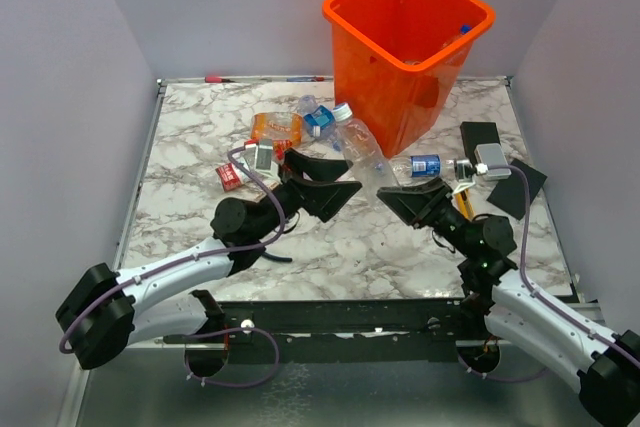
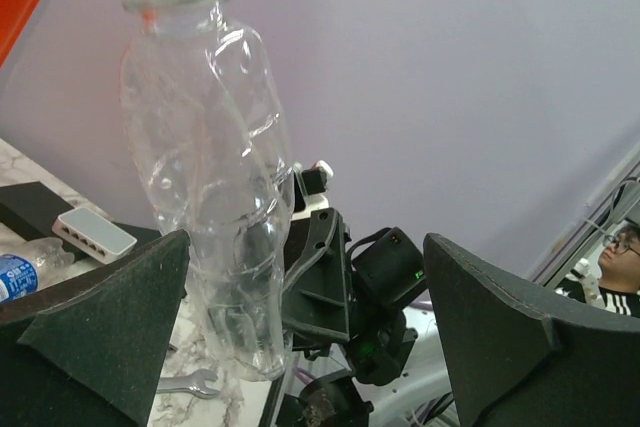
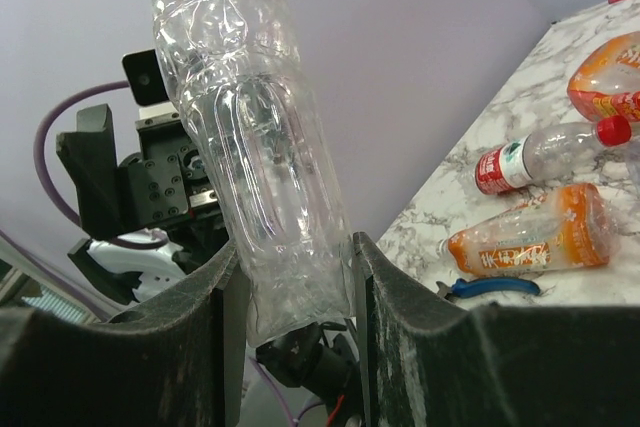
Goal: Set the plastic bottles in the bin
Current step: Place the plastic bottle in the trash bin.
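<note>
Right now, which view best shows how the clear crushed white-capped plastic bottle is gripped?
Right wrist: the clear crushed white-capped plastic bottle is pinched low in the right end effector. Left wrist shows cap and body, the grip unclear. Top external shows it small.

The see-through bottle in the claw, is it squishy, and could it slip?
Probably squishy: the clear bottle has dented, crumpled walls. Likely very light, since it looks empty. It might wobble or slip, because the right claw pinches only its bottom end and the plastic looks smooth.
</note>
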Robot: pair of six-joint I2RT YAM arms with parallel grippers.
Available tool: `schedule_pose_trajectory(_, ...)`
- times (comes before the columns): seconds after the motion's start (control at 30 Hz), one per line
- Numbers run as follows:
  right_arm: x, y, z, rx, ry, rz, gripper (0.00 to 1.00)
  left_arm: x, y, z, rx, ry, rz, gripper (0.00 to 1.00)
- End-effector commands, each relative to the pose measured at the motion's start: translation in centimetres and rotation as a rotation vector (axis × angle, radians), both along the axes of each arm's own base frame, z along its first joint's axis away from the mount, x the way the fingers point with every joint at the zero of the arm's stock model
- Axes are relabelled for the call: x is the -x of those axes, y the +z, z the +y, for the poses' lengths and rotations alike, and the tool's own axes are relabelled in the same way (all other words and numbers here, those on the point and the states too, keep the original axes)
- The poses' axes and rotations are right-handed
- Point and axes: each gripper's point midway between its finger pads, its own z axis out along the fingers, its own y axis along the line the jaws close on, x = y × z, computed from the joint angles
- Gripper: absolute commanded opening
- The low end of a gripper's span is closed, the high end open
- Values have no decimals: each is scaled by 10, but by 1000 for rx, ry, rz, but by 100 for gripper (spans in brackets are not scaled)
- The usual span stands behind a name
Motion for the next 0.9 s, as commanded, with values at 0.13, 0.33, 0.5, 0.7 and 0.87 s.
schedule_pose_trajectory(0.13,19,19,26,26,124,-87,24,11,3,-37,-36,-129,-36,94)
schedule_pose_trajectory(0.33,25,18,30,54,136,-104,24,12,2,-43,-44,-139,-35,68)
schedule_pose_trajectory(0.5,26,15,24,76,111,-90,36,13,4,-39,-33,-132,-30,41)
schedule_pose_trajectory(0.7,18,15,5,271,-13,-2,99,9,-5,-28,-146,-57,-2,31)
schedule_pose_trajectory(0.87,21,37,-29,451,-137,35,100,5,-14,-6,-338,65,-38,22)
